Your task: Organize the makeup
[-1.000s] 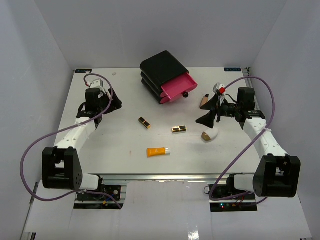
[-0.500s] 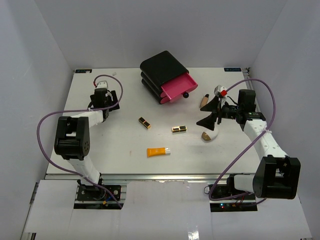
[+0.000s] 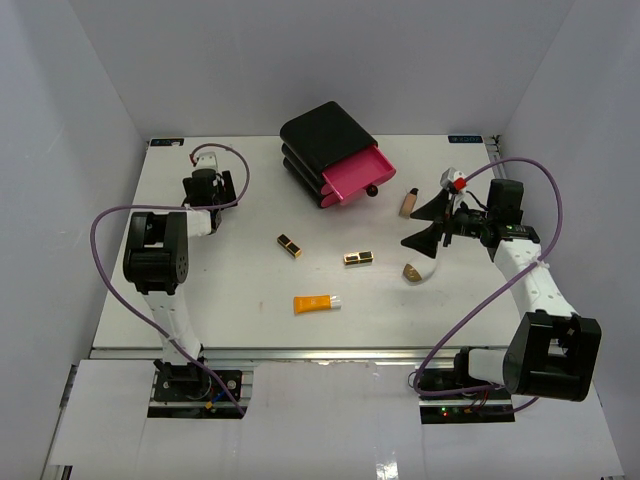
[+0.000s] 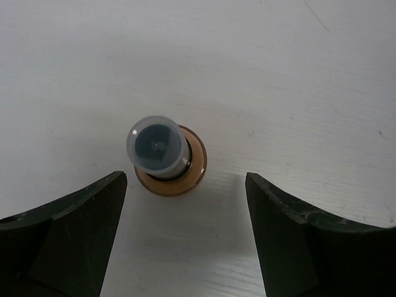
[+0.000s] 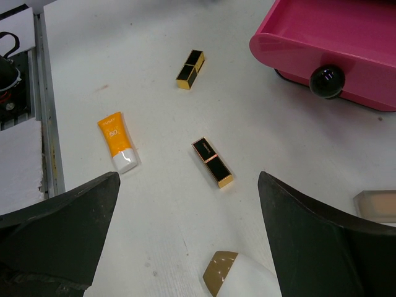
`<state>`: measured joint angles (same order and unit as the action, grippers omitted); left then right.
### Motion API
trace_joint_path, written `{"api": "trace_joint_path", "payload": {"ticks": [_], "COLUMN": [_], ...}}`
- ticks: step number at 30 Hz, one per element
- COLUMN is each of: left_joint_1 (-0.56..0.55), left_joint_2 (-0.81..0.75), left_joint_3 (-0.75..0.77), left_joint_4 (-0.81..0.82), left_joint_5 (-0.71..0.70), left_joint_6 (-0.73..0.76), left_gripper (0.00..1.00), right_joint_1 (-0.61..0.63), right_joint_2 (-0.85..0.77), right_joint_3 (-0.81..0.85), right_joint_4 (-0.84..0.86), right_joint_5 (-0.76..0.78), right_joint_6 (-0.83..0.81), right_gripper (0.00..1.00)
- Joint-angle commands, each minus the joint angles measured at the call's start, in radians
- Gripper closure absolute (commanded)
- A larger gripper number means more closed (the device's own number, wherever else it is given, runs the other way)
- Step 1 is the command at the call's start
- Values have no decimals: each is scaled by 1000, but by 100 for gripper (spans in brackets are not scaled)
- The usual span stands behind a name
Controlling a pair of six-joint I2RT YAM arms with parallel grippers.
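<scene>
Left fingers (image 4: pixel 68 235) flank an upright clear-capped vial (image 4: pixel 166 154) (unseen overhead).

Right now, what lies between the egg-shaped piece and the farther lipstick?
The nearer lipstick, lying flat, in line with the egg-shaped piece and farther lipstick; the top view shows it.

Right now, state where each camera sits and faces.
Top external: above, behind the bases, looking down at the table; both arms show.
Left wrist: straight down on a tan bottle; left end effector fingers frame it.
Right wrist: slanting across orange tube and pink drawer; right end effector fingers.
Shared: top and right wrist see that tube.
</scene>
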<state>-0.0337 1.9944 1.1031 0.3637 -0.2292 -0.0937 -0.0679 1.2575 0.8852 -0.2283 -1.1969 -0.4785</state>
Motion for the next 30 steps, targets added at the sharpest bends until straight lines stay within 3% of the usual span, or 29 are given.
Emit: {"api": "trace_joint_path", "payload": {"ticks": [1,13,20,23,27,30], "left_joint_1": [9,11,11,12,11,11], "left_joint_2": [15,65,44,36,5,-37], "left_joint_3": [81,116,86,79,81,69], "left_joint_4": [29,4,-1,-6,-27,-50], "left_joint_5": [-21,-18,-20,-6,45,101], "left_joint_6": [-13,-35,-28,-29,-36,-48], "left_gripper": [13,32,37,46,65,73], "right_joint_1": [-20,-43,-45,-48,-55,-58], "right_joint_2": [-14,1,2,3,2,1], "right_joint_3": [4,6,8,8,7,6], "right_joint_4": [34,34,34,34,35,35], "right_joint_5": [-46,-64,-68,-71,-78,-81], "right_joint_6": [1,20,27,29,32,34], "right_gripper": [1,0,0,0,0,0]}}
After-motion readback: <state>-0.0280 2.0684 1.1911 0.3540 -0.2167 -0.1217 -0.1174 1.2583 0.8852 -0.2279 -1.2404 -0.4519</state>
